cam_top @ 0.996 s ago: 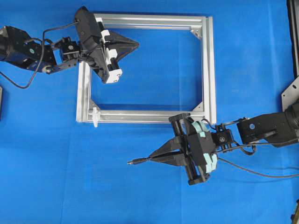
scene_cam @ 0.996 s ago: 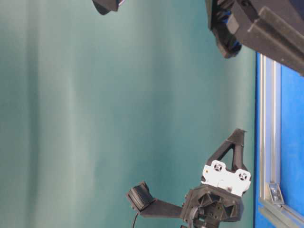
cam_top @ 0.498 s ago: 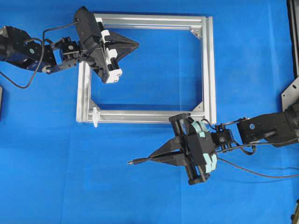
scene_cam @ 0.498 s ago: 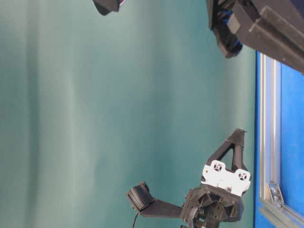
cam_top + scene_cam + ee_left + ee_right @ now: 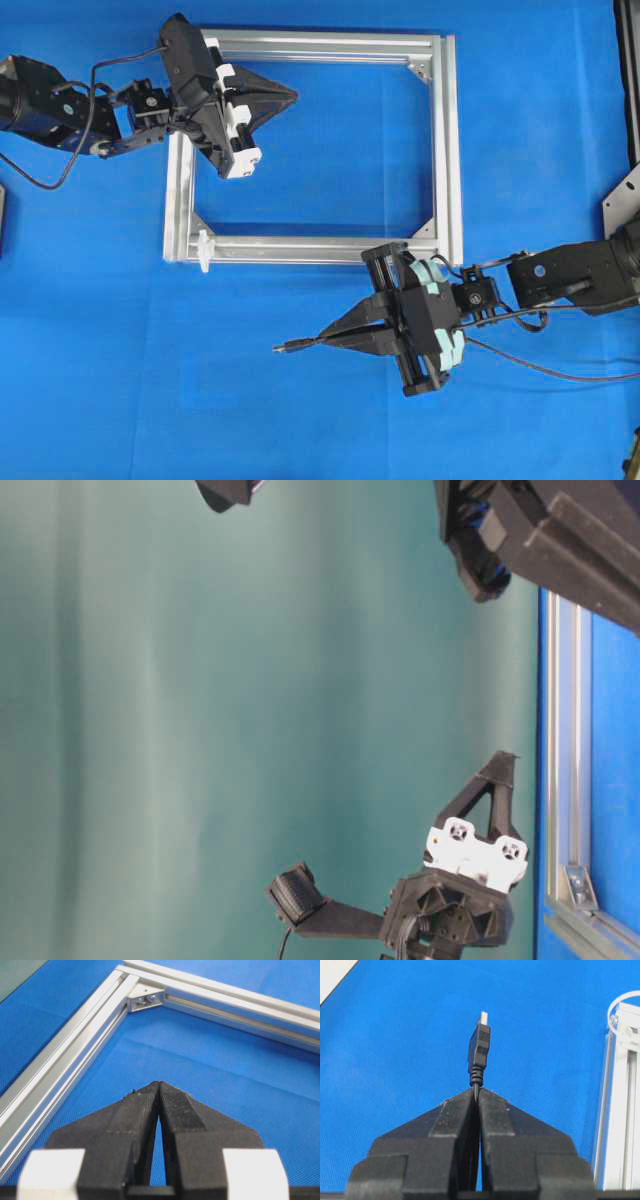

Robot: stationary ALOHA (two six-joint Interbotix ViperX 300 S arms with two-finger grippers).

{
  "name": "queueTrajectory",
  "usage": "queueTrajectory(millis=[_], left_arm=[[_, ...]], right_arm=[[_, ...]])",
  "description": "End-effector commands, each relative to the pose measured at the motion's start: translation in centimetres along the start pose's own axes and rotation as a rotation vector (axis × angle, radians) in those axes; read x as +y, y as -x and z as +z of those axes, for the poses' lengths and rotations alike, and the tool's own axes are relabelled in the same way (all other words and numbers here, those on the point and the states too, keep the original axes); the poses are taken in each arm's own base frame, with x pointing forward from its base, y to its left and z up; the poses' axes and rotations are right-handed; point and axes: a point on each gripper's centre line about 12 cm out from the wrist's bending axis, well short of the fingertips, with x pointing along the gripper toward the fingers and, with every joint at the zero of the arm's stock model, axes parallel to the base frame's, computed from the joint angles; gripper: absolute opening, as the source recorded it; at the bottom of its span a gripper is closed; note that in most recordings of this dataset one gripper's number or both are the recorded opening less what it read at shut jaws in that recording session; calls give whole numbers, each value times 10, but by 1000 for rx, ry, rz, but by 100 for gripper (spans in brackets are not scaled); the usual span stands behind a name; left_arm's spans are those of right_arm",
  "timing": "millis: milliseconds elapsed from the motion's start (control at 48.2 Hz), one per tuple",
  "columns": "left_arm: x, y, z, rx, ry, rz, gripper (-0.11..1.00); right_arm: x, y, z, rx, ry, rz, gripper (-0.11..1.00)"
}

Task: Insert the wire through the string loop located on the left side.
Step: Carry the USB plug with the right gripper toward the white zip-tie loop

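Fingertips (image 5: 492,1102) of the right gripper (image 5: 325,339) are pinching the wire (image 5: 479,1052) tight, its ribbed black plug and metal tip sticking out past the matte, grainy jaws toward 9 o'clock in the overhead view. The left gripper (image 5: 291,96) is sitting fully closed on nothing, hovering inside the aluminium frame (image 5: 448,150). The string loop (image 5: 204,249), a thin white ring, is jutting from the frame's corner at 10 o'clock of the plug, well apart, over blue cloth (image 5: 150,380).

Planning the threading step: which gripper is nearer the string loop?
Left gripper, empty, above the loop; right gripper, holding the wire, is lower right, slightly closer.
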Motion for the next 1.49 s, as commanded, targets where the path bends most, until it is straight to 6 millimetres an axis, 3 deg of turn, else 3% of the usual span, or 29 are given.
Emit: queueTrajectory(millis=[0,436,622,871,996,1473], left_arm=[[-2,2,16,-46,3,-6,0],[-2,2,16,-46,3,-6,0],[-2,2,16,-46,3,-6,0],[-2,2,16,-47,3,-6,0],[-2,2,16,-46,2,-7,0],[-2,2,16,-46,3,-6,0]], right_arm=[[3,2,16,-47,3,9,-1],[1,4,15,-46,6,5,-1],[-15,7,14,-41,-1,-35,-1],[-61,14,9,-30,-40,-151,-1],[-74,17,7,-26,-49,-187,-1],[-79,10,9,-30,-39,-196,-1]])
